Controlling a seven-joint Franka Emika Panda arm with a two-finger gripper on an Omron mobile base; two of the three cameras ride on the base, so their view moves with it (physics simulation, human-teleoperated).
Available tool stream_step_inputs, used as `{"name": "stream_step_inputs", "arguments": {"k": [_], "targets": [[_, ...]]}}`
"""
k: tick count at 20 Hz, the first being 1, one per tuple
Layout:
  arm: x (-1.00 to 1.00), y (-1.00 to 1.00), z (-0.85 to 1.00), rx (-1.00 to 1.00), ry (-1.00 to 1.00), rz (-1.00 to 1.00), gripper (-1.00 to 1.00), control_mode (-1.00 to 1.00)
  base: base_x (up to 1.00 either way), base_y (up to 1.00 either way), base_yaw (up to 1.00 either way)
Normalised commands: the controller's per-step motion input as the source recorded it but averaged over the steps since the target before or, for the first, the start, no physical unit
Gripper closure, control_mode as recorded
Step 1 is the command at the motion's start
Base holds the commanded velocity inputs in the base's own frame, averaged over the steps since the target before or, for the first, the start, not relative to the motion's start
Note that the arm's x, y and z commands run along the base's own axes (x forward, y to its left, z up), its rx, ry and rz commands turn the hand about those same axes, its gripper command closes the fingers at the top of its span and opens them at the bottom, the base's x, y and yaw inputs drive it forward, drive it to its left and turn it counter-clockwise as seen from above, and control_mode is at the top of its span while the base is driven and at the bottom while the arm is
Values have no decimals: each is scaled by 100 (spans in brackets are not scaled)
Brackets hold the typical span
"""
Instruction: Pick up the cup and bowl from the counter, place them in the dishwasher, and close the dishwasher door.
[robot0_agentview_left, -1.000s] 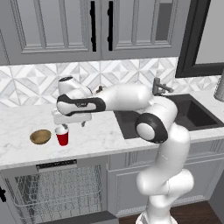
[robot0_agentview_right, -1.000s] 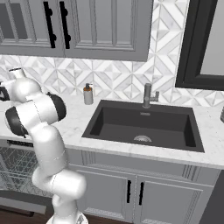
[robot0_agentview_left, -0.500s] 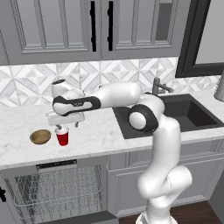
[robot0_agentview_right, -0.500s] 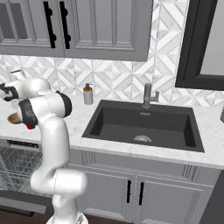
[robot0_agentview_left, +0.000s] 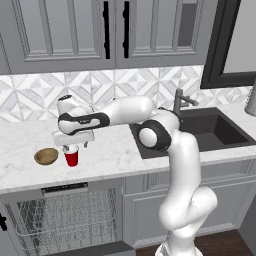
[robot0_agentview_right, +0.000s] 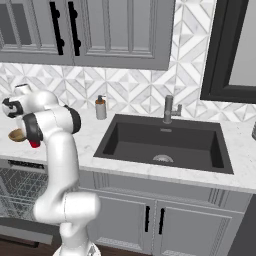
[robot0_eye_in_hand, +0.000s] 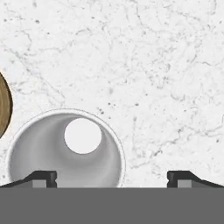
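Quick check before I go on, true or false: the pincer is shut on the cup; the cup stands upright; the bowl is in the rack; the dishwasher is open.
1. The pincer is shut on the cup. False: its fingers are spread, with the cup off to one side.
2. The cup stands upright. True.
3. The bowl is in the rack. False: it sits on the counter beside the cup.
4. The dishwasher is open. True.

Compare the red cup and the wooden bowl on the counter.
The cup is red with a white rim and white inside; the bowl is tan-brown wood all over. The cup is taller and tapered; the bowl is shallow and wider. The cup sits under the open gripper; the bowl lies off to the side. Both stand upright on the marble counter, close together.
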Motion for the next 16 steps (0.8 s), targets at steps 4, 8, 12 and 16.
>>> {"name": "stream_step_inputs", "arguments": {"k": [4,8,12,16], "targets": [[36,-1,-43,7,0,0,-100,-100,0,0,0],[17,0,-41,1,0,0,-100,-100,0,0,0],[0,0,-32,3,0,0,-100,-100,0,0,0],[0,0,-28,2,0,0,100,-100,0,0,0]]}}
